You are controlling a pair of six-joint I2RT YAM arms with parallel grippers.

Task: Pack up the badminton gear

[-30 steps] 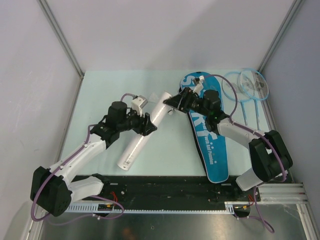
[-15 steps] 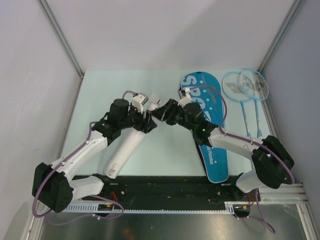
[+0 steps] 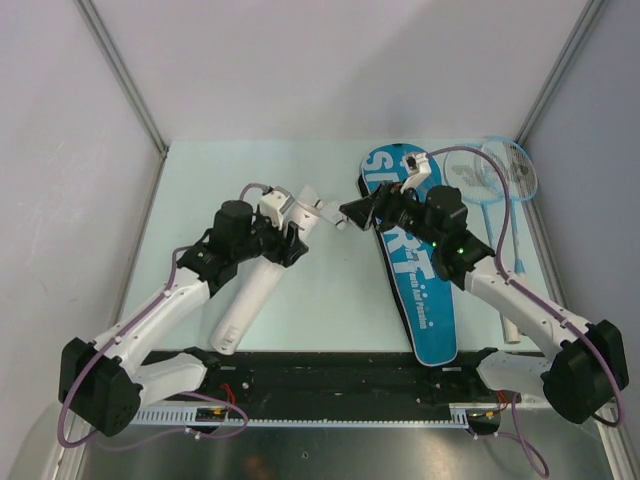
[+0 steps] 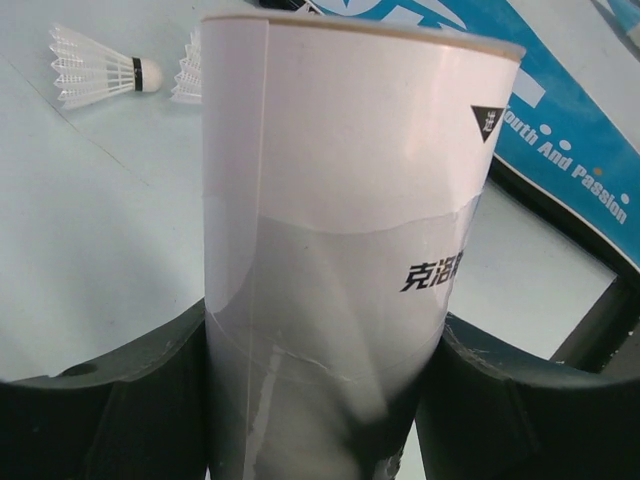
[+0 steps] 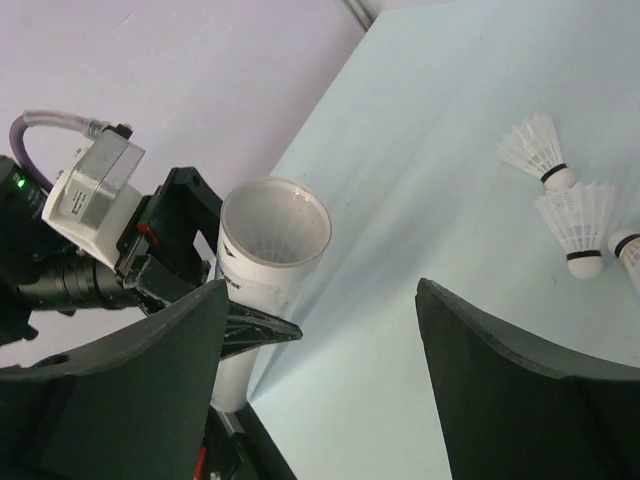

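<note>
I'm clamping my left hand (image 4: 325,400) around the upper end of the white tube (image 4: 340,180), its open mouth pointing toward one o'clock. My right hand (image 5: 320,380) is hovering wide open and empty, facing that mouth. Three shuttlecocks (image 5: 575,225) are lying together on the desk (image 3: 200,190), at three o'clock from the mouth in my right wrist view. The blue bag (image 3: 425,290) is lying flat at three o'clock, with the rackets (image 3: 490,170) beyond at two. I'm judging the tube light, smooth and crushable, so I'm favouring a gentle squeeze. The shuttlecocks look feather-frail, so I'm planning to pinch each cork, never the skirt.
</note>
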